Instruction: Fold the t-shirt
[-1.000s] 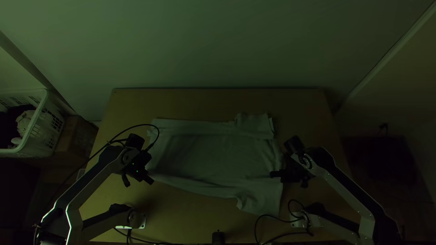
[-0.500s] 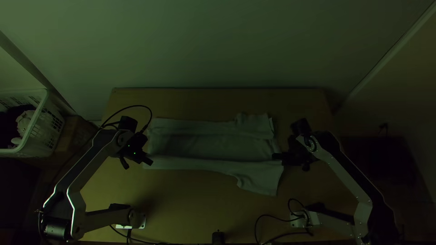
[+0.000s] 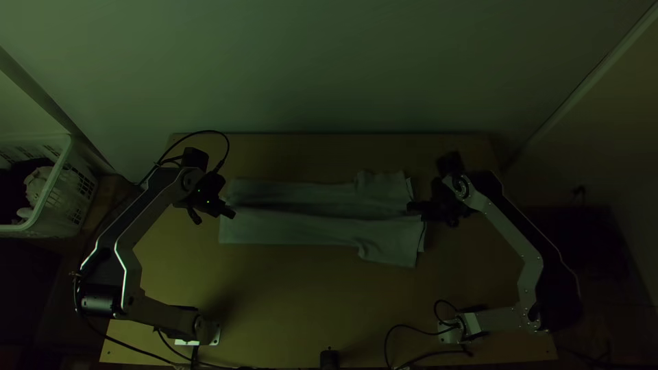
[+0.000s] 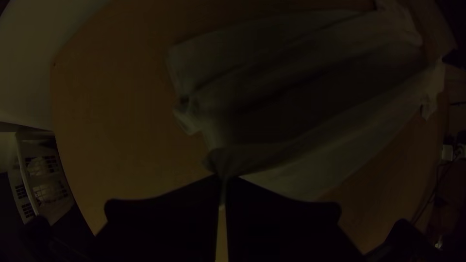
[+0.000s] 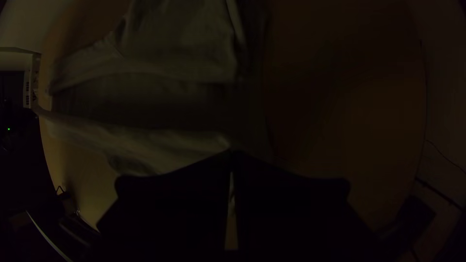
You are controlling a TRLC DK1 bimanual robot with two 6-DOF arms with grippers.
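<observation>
The pale t-shirt point(image 3: 308, 227) lies lengthwise across the table, its far edge folded inward and its near side lifted and brought over toward the far side. At its left end my left gripper point(image 3: 229, 212) is shut on the hem; in the left wrist view, cloth runs between the pads of the left gripper point(image 4: 223, 182). My right gripper point(image 3: 413, 207) is at the right end, by the shoulder. Seen in the right wrist view, the right gripper point(image 5: 232, 157) pinches a raised edge of the t-shirt point(image 5: 160, 143). A sleeve hangs toward the table's near side.
A white laundry basket point(image 3: 58, 185) with clothes stands left of the wooden table point(image 3: 288, 294). Cables point(image 3: 411, 339) loop near the right arm's base, and a small black object point(image 3: 330, 358) is at the near edge. Bare wood lies in front of the cloth.
Both grippers have moved up the picture, toward the table's far side, carrying the t-shirt's near side with them. The cloth has become a narrower strip, with more table bare in front.
</observation>
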